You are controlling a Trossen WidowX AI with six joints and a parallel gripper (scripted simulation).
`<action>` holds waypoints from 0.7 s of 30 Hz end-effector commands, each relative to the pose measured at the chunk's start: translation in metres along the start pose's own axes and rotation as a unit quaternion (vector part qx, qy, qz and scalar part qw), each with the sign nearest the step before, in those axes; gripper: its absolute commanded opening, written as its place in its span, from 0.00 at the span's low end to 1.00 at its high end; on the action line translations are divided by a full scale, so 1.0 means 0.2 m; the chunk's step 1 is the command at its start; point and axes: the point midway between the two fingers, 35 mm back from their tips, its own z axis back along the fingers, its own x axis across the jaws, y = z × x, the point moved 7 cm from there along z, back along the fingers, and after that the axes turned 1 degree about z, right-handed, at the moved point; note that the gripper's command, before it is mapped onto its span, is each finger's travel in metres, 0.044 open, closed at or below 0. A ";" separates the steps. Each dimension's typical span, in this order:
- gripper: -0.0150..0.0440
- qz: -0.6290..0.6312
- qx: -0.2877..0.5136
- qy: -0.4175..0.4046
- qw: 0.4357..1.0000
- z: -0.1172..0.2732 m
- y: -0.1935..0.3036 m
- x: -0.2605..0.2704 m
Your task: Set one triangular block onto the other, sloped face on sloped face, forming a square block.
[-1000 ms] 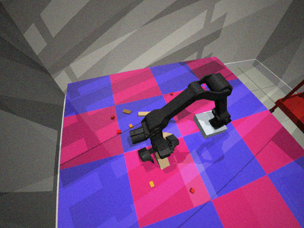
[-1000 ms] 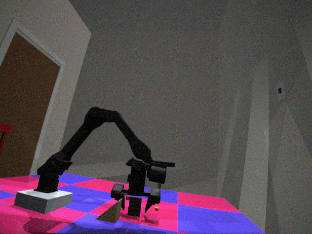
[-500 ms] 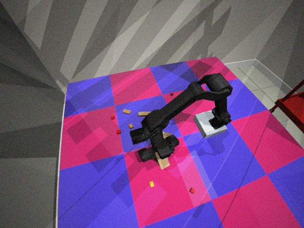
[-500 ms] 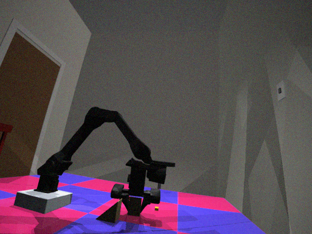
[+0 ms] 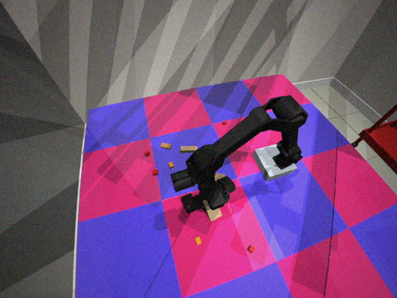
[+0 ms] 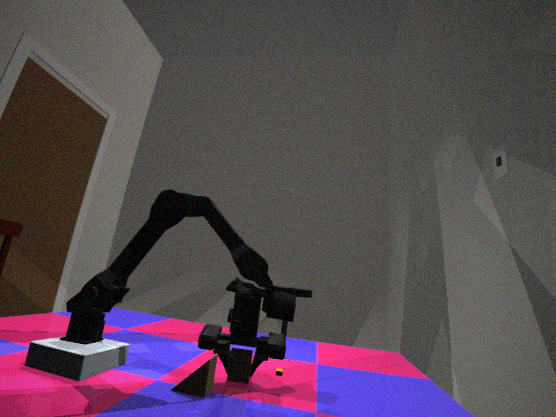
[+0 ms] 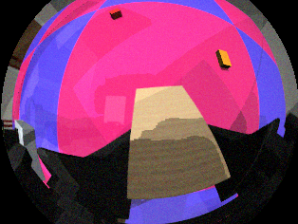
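A tan triangular block is between the fingers of my gripper, which is shut on it. The block is at the table top or very close to it; its underside is too dark to tell. The other triangular block rests on the table beside the gripper, toward the arm's base. In the exterior view its slope falls to the left and its upright face is toward the held block. The two blocks are apart. The arm hides much of both in the top view.
Two flat tan pieces lie beyond the gripper. Small orange blocks and small red cubes are scattered around. The arm stands on a pale base.
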 end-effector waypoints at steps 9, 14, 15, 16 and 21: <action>0.25 0.001 0.153 -0.001 0.988 0.03 -0.22 0.00; 0.25 0.000 0.216 -0.002 0.976 0.02 -0.31 -0.01; 0.25 0.000 0.229 -0.003 0.973 0.01 -0.32 -0.01; 0.25 0.000 0.241 -0.003 0.970 0.01 -0.34 -0.01; 0.25 0.000 0.303 -0.004 0.953 -0.02 -0.43 -0.01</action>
